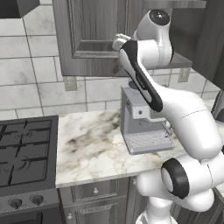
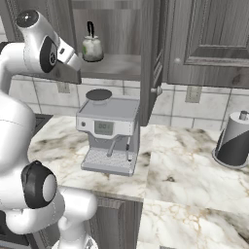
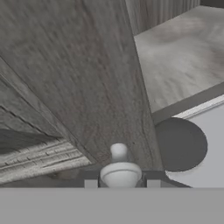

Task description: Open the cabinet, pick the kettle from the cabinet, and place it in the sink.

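Note:
The cabinet (image 1: pixel 94 30) is dark grey-brown wood and hangs over the counter. My gripper (image 3: pixel 119 177) is shut on the small round knob (image 3: pixel 119 153) of its left door (image 3: pixel 78 87), one fingertip on each side. The base views show the gripper (image 1: pixel 119 42) (image 2: pixel 73 59) at that door's lower edge. Past the door's edge I see the bare shelf (image 3: pixel 183 52). The kettle (image 2: pixel 91 48), silvery with a black arched handle, stands upright at the back of the shelf (image 2: pixel 116 65), right of my hand. Another door (image 2: pixel 151 58) stands swung out, edge-on. The sink is out of view.
A boxy grey coffee machine (image 2: pixel 109 126) (image 1: pixel 144 127) sits on the marble counter (image 1: pixel 92 144) right under the open cabinet. A black stove (image 1: pixel 24 148) lies to the left. A dark grey and white cylinder (image 2: pixel 236 141) stands at the far right.

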